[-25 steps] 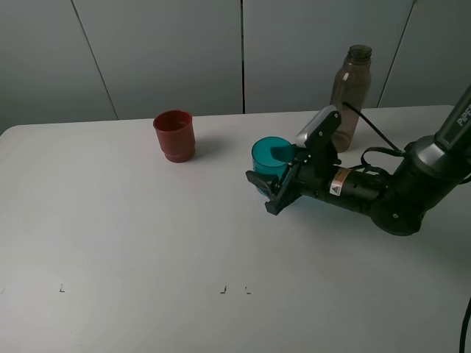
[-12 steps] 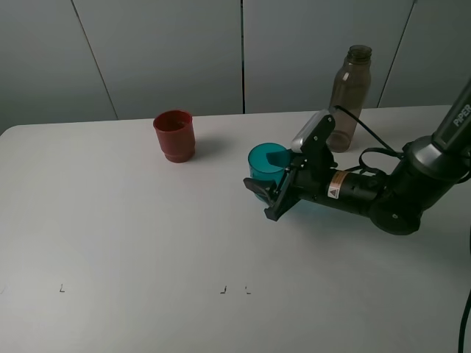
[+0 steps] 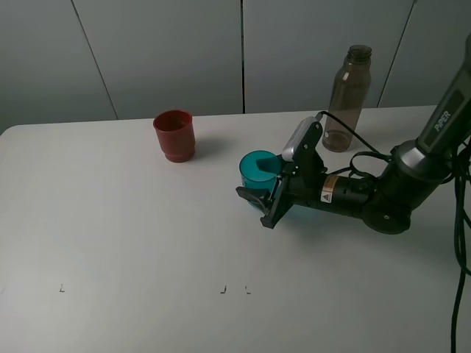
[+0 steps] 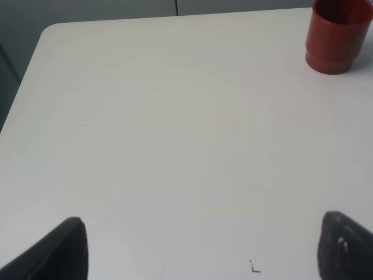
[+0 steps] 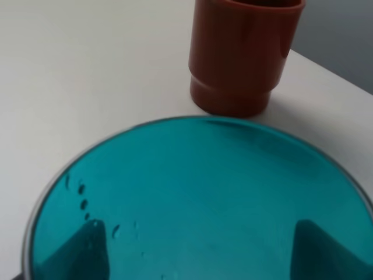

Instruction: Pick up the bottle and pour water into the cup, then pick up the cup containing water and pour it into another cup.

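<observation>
Two cups closer now: my right tool (image 3: 263,200) grips teal cup (image 3: 255,170), moved toward red cup (image 3: 175,135) at ten o'clock. Set teal cup down next. Left tool (image 4: 198,248) open.

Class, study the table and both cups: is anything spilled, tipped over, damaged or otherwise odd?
Nothing stands out. The red cup and bottle stand upright, the teal cup sits upright in the right gripper, and the table shows no puddle. Only small droplets cling inside the teal cup's wall.
</observation>
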`<action>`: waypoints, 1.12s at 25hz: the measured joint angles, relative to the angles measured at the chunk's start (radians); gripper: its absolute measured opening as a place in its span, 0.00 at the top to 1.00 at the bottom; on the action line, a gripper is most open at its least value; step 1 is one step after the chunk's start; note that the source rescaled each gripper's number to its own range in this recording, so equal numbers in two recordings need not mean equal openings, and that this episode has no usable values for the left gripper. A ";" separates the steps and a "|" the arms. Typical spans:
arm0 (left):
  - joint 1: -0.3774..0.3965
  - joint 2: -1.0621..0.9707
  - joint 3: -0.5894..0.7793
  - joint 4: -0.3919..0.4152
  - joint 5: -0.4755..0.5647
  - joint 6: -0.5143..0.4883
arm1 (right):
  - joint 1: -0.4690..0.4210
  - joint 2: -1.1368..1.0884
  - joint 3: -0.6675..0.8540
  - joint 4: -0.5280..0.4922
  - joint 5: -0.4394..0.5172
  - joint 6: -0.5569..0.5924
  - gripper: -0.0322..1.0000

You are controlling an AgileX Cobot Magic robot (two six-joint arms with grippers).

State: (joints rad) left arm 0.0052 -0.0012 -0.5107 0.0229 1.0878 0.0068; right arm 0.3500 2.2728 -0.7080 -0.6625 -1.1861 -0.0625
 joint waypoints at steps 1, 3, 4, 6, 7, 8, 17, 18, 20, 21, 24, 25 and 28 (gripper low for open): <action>0.000 0.000 0.000 0.000 0.000 0.000 | 0.000 0.001 0.000 -0.003 -0.003 0.000 0.93; 0.000 0.000 0.000 0.000 0.000 0.000 | 0.000 0.001 0.000 -0.003 -0.003 0.000 0.93; 0.000 0.000 0.000 0.000 0.000 0.000 | 0.000 0.001 0.000 -0.003 -0.003 0.000 0.93; 0.000 0.000 0.000 0.000 0.000 0.000 | 0.000 0.001 0.000 -0.003 -0.003 0.016 0.93; 0.000 0.000 0.000 0.000 0.000 0.000 | 0.000 0.003 0.000 -0.003 -0.003 0.029 0.93; 0.000 0.000 0.000 0.000 0.000 0.000 | 0.000 0.003 0.000 -0.003 -0.006 0.044 0.93; 0.000 0.000 0.000 0.000 0.000 0.000 | 0.000 0.005 0.000 0.022 -0.013 0.063 0.01; 0.000 0.000 0.000 0.000 0.000 0.000 | 0.000 0.005 0.000 0.022 -0.013 0.069 0.01; 0.000 0.000 0.000 0.000 0.000 0.000 | 0.000 0.005 0.000 0.022 -0.013 0.076 0.01; 0.000 0.000 0.000 0.000 0.000 0.000 | 0.000 0.005 0.000 0.022 -0.013 0.077 0.01; 0.000 0.000 0.000 0.000 0.000 0.000 | 0.000 0.005 0.000 0.022 -0.013 0.080 0.01; 0.000 0.000 0.000 0.000 0.000 0.000 | 0.000 0.005 0.000 0.022 -0.013 0.080 0.01; 0.000 0.000 0.000 0.000 0.000 0.000 | 0.000 0.005 0.002 0.022 -0.013 0.080 0.01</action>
State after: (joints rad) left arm 0.0052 -0.0012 -0.5107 0.0229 1.0878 0.0068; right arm 0.3500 2.2776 -0.7059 -0.6400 -1.1992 0.0174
